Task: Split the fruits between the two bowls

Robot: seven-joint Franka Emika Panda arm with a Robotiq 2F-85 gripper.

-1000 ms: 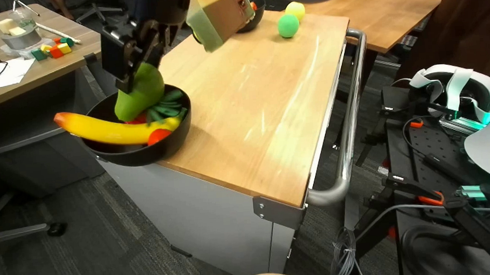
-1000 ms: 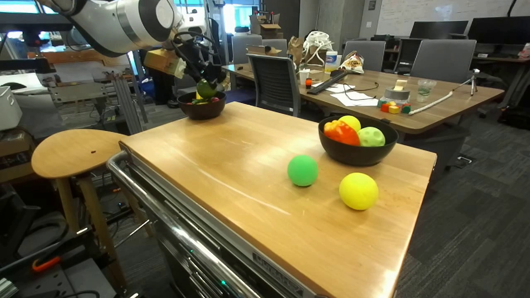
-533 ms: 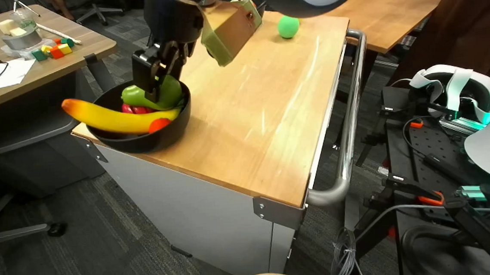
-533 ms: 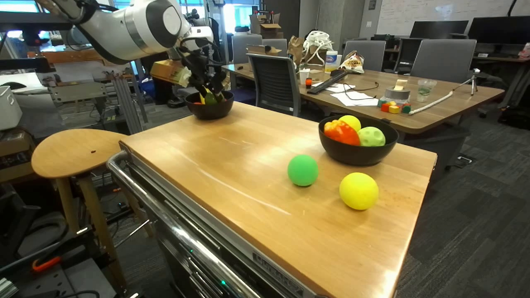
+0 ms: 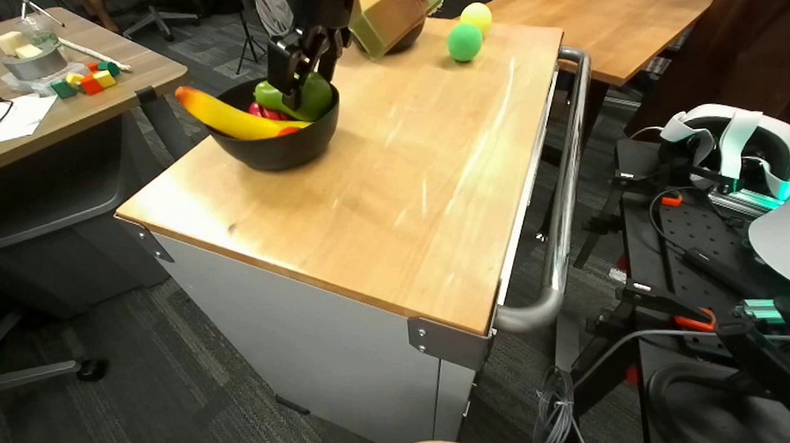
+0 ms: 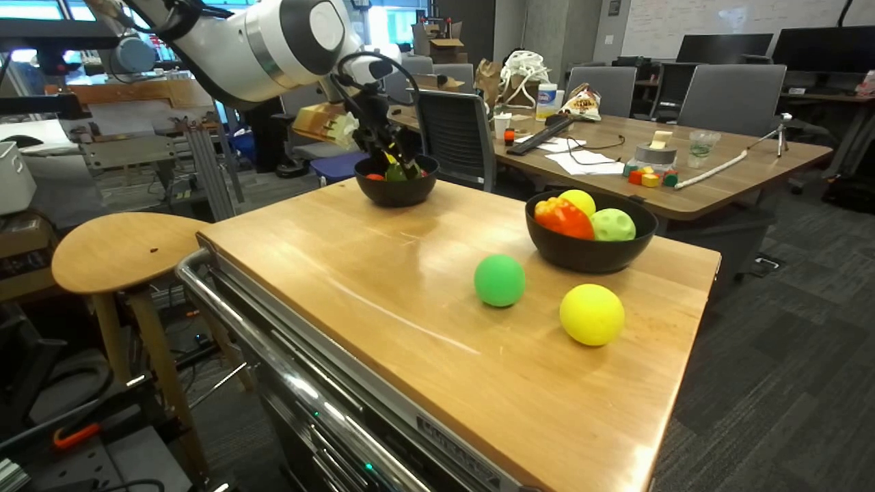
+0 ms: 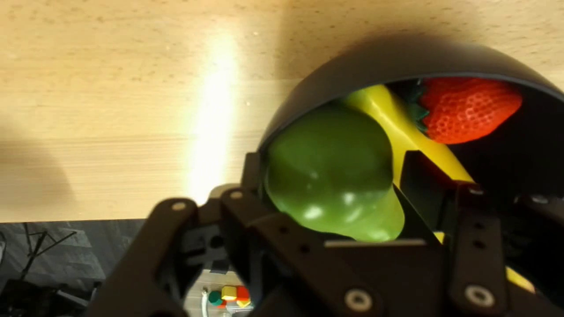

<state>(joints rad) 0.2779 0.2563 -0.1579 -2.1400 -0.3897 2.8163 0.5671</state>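
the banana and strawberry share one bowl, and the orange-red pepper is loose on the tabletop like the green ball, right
The orange-red pepper isn't loose: it sits in the other bowl, as an exterior view shows. The banana, strawberry and green ball are as you say.

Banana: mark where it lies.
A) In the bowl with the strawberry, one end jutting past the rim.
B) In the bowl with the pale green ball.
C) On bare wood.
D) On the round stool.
A: the banana shares the black bowl with the strawberry, its orange end poking past the rim in an exterior view.
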